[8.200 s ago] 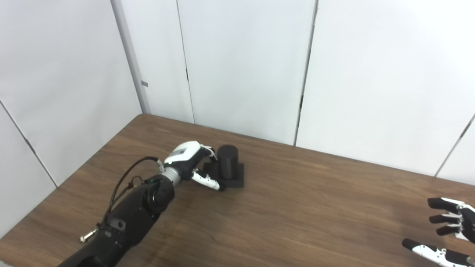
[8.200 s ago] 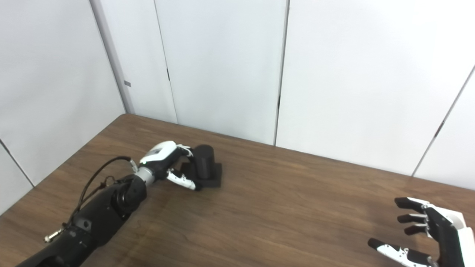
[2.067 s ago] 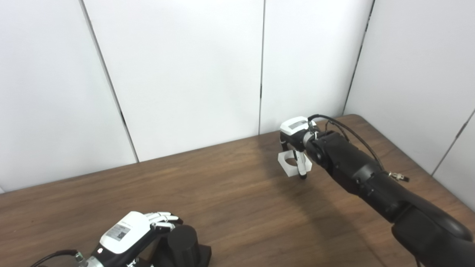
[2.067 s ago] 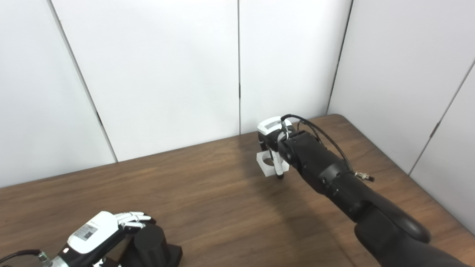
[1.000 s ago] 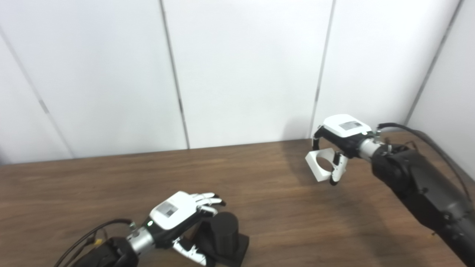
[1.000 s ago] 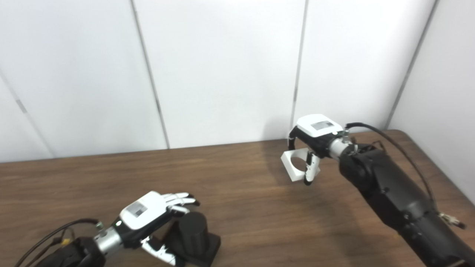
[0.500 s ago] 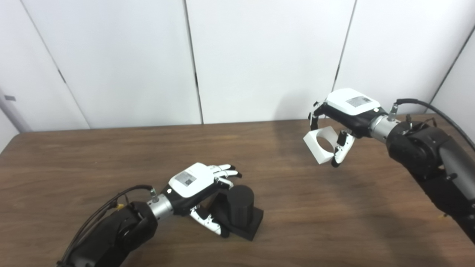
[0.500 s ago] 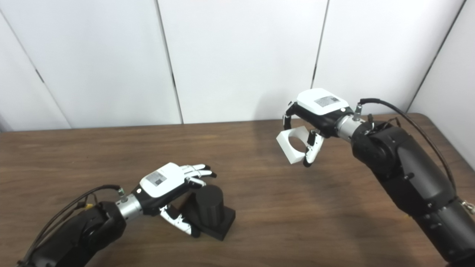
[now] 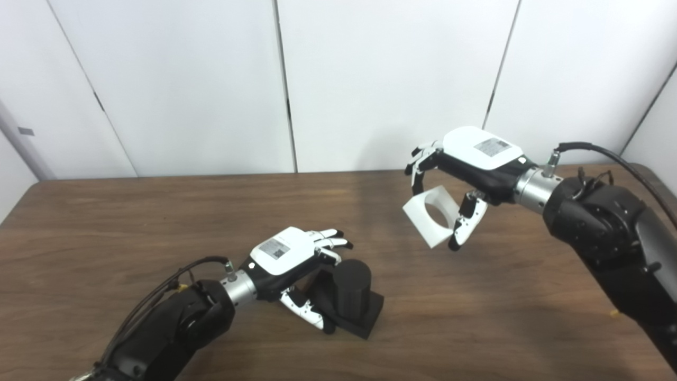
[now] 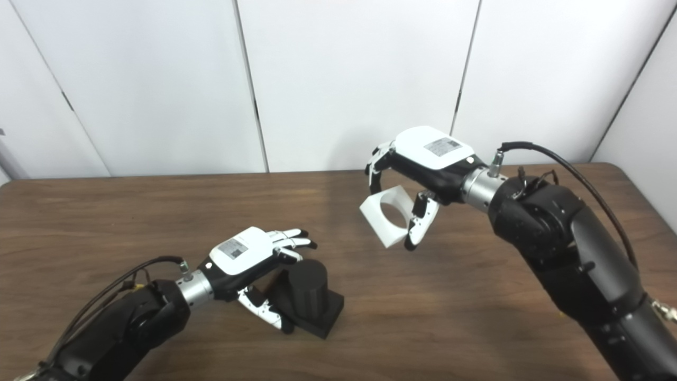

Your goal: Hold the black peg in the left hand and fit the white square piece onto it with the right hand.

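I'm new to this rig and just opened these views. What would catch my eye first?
The right hand holds the white square piece in the air at right, its round hole showing. Lower left, the left hand grips the black peg, upright on its square base on the wooden table.

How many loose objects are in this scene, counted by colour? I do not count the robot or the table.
Black: 1, the black peg on its square base, held at the side by the left hand.
White: 1, the white square piece with a round hole, carried above the table by the right hand.
Total: 2
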Tool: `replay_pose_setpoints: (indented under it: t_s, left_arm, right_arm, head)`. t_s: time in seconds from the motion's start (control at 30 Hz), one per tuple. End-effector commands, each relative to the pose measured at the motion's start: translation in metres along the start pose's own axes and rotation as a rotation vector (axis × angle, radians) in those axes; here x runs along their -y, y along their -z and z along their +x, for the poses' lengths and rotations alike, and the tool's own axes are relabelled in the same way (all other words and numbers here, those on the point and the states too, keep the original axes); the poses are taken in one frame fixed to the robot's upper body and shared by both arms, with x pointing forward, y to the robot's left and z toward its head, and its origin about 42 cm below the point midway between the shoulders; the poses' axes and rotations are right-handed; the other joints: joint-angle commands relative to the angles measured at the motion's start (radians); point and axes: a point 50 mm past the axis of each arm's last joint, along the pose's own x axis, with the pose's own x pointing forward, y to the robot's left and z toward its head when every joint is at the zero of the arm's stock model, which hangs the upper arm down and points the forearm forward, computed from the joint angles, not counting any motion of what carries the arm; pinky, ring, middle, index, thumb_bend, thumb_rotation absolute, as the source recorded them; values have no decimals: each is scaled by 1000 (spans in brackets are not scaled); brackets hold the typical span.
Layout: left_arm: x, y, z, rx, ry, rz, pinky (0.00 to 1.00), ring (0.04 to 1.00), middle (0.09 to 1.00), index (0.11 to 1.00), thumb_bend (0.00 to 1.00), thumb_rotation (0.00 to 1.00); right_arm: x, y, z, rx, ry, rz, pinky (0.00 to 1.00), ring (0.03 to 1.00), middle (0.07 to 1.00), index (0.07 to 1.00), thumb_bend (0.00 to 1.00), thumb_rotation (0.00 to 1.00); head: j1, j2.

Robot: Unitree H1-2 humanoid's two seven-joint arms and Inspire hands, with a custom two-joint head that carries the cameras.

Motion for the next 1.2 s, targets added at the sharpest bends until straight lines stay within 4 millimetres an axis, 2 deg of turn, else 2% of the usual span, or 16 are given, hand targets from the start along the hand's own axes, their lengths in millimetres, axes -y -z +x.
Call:
replay_pose_setpoints:
  t_s: [0.0, 0.53, 0.93, 1.17]
  left_arm:
    - [27, 0, -3, -48, 159, 45, 865, 951, 896, 487, 523, 72]
    - [26, -2, 0, -50, 163, 49, 872, 958, 902, 488, 523, 73]
    - [25, -4, 1, -49, 166, 50, 880, 960, 906, 488, 523, 74]
    - [24, -4, 1, -45, 159, 51, 868, 957, 904, 488, 523, 73]
  right_arm:
    - [24, -13, 1, 56, 64, -30, 816, 864, 762, 477, 518, 138]
    - [14, -49, 10, 183, 39, 6, 815, 852, 752, 476, 518, 140]
    - [5, -64, 18, 220, 35, 57, 838, 856, 752, 476, 519, 137]
    - [-2, -65, 23, 223, 37, 71, 841, 859, 753, 476, 519, 137]
  head:
    - [1, 1]
    - [14, 7]
    - [19, 12]
    - [19, 13]
